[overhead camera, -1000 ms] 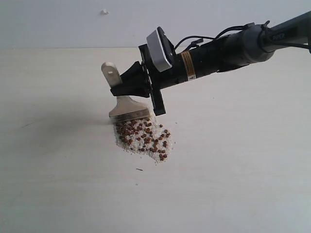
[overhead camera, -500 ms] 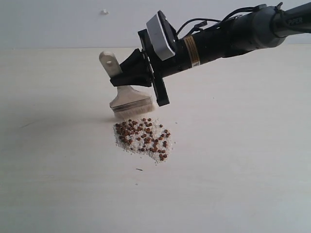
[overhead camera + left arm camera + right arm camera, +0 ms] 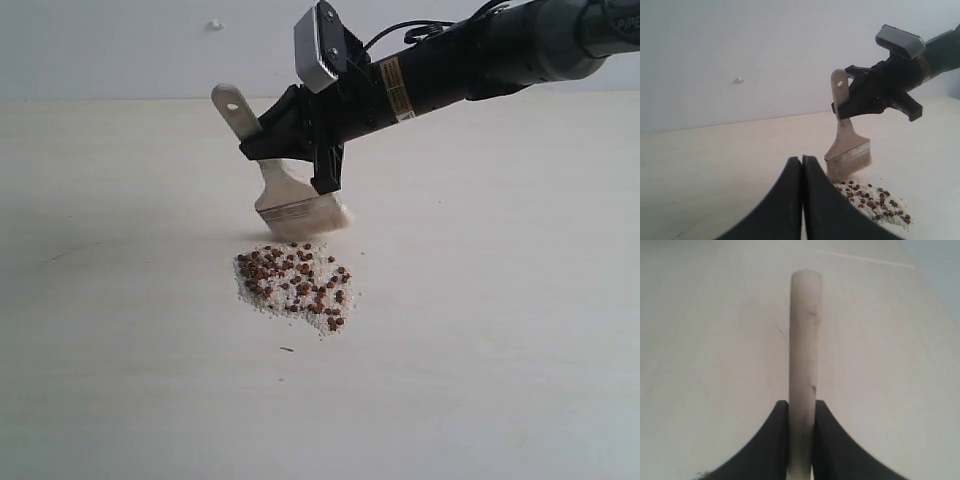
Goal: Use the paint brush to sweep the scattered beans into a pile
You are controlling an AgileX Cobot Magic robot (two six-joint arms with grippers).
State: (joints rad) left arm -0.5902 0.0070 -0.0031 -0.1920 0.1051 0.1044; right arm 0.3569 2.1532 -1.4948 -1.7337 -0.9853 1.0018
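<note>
The reddish-brown beans point(image 3: 292, 285) lie gathered with pale crumbs in one compact pile on the table, also seen as the beans point(image 3: 872, 198) in the left wrist view. The paint brush point(image 3: 285, 195) hangs tilted just behind the pile, bristles off the surface. My right gripper point(image 3: 285, 140) is shut on its wooden handle point(image 3: 803, 365), near the holed end. The brush point(image 3: 847, 150) shows beyond my left gripper point(image 3: 802, 162), whose fingers are pressed together with nothing between them. That left gripper is out of the exterior view.
The pale table point(image 3: 500, 330) stretches around the pile. A small dark speck point(image 3: 287, 349) lies in front of the pile. A pale wall point(image 3: 120, 45) with a small white mark point(image 3: 214, 24) stands behind the table.
The right gripper has lifted the brush off the back edge of the pile and carried it up and to the right. The pile has not changed shape.
</note>
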